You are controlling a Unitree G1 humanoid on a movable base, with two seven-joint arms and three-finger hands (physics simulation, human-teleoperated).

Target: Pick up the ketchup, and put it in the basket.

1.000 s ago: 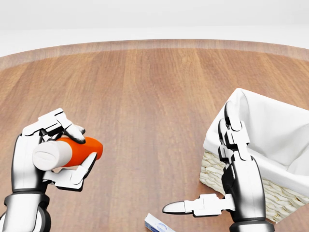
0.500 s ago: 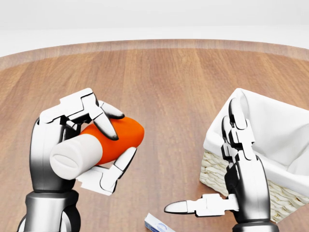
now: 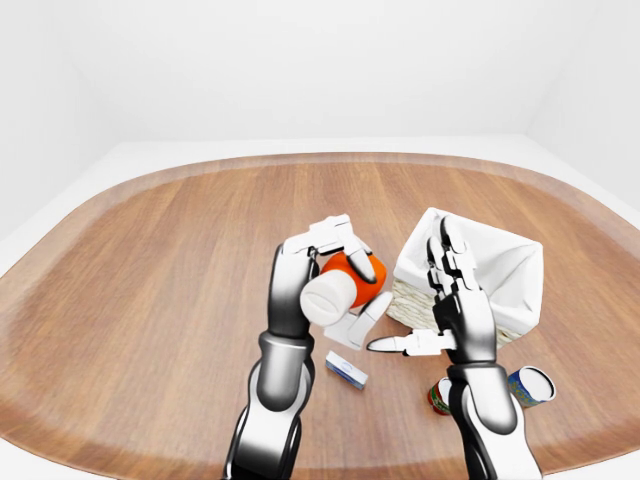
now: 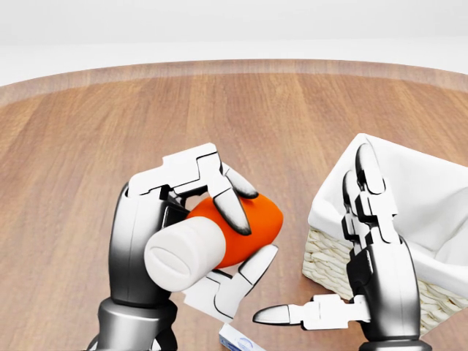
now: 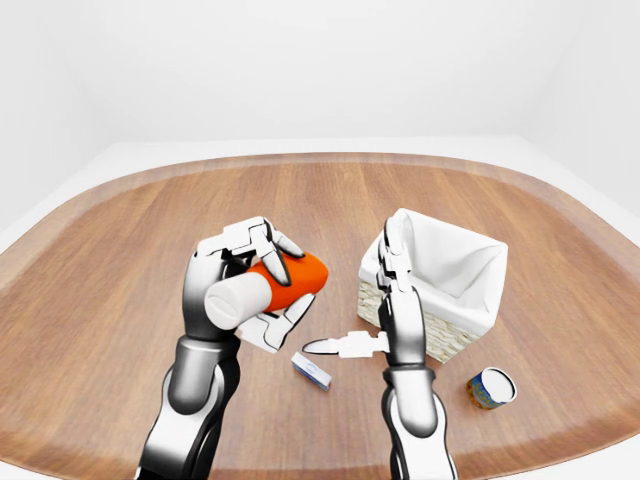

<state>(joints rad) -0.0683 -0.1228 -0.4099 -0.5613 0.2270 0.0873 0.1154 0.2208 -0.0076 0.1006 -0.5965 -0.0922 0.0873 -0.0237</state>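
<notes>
Left hand (image 4: 186,241): fingers wrapped around ketchup bottle (image 4: 219,232), lifted off surface (image 4: 241,117), white cap toward camera | Right hand (image 4: 365,270): fingers spread, empty, beside basket (image 4: 409,219)

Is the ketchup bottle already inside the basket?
No. The ketchup bottle is held by the left hand, beside the basket.

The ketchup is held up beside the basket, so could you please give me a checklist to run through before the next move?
1. Left hand closed round the ketchup: ok.
2. Ketchup lifted off the table: ok.
3. Ketchup over the basket opening: not ok, it is left of it in the head view.
4. Basket interior free: ok, only white lining shows.
5. Right hand out of the path: not ok, it stands open against the basket's near wall.
</notes>
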